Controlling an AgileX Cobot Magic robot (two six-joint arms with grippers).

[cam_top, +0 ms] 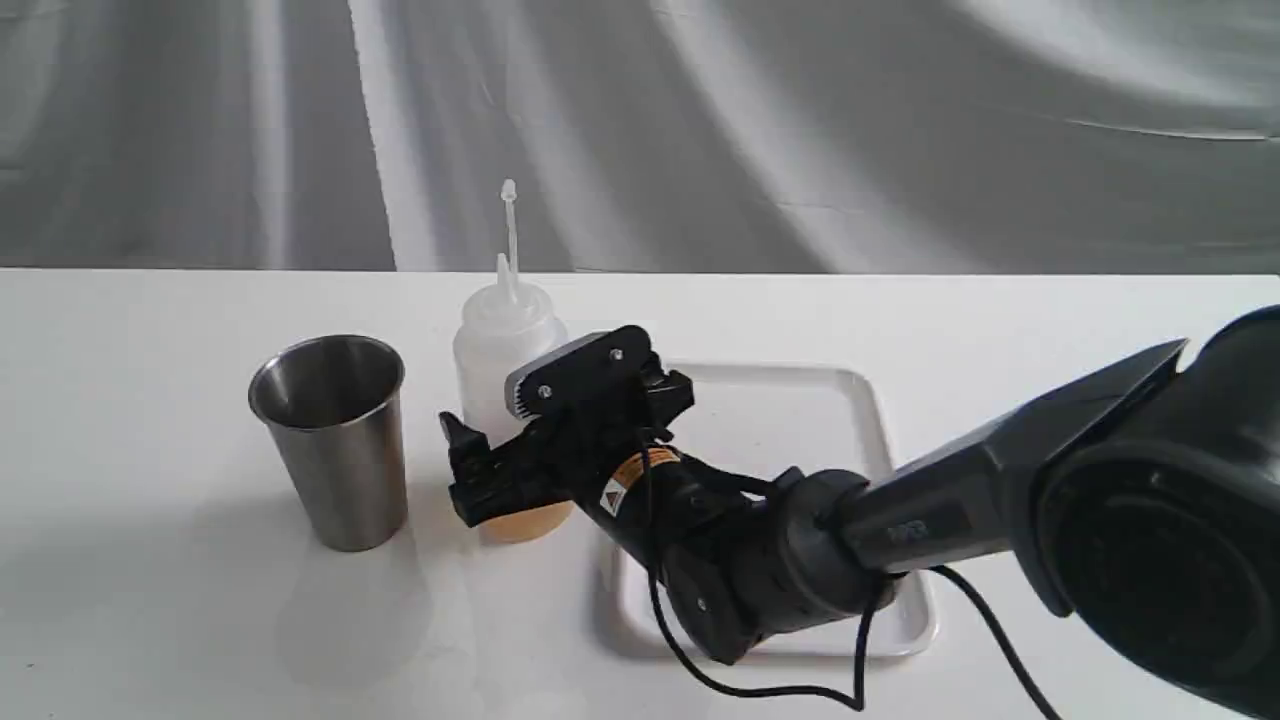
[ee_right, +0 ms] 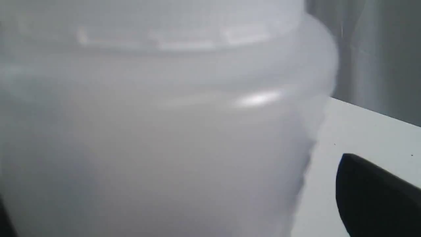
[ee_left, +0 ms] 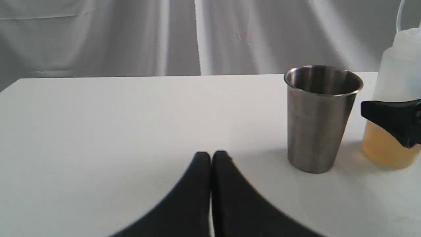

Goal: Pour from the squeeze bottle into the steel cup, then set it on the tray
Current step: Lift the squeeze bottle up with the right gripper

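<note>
The squeeze bottle [cam_top: 500, 335] stands upright on the white table, amber liquid at its bottom and its thin nozzle pointing up. It is between the steel cup [cam_top: 335, 440] to its left and the tray [cam_top: 800, 400] to its right. My right gripper [cam_top: 497, 472] reaches over the tray and straddles the bottle's lower half. It is open: in the right wrist view a strip of table shows between the bottle [ee_right: 164, 131] and one finger [ee_right: 371, 191]. My left gripper [ee_left: 210, 156] is shut and holds nothing, high over the table, left of the cup [ee_left: 319, 118] and bottle [ee_left: 399, 79].
A grey draped cloth [cam_top: 700, 130] hangs behind the table's far edge. The right arm and its black cable [cam_top: 760, 690] lie across the front half of the tray. The left arm does not show in the exterior view.
</note>
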